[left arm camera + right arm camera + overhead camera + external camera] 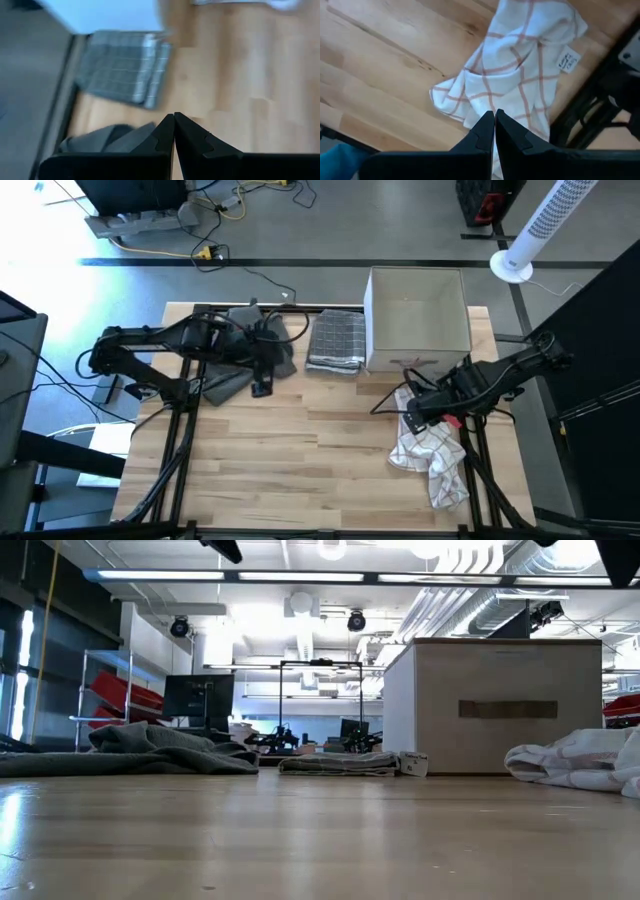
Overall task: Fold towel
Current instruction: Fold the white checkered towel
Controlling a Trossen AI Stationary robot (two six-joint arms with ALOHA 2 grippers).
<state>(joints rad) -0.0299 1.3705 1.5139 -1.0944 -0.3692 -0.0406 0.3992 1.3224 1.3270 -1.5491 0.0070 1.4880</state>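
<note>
A crumpled white towel with red checks (430, 455) lies near the table's right front edge and also shows in the right wrist view (515, 75) and the low view (575, 760). My right gripper (412, 418) hovers shut above its far end (494, 114), touching nothing. A dark grey towel heap (235, 355) lies at the far left. My left gripper (268, 375) is shut above the heap's near edge (173, 116). A folded grey checked towel (335, 342) lies flat beside the box.
A white box (417, 320) stands at the far right of the table, next to the folded towel (120, 67). Bare wood (300, 460) spans the middle and near left. A white tower fan (540, 225) and cables sit on the floor beyond the table.
</note>
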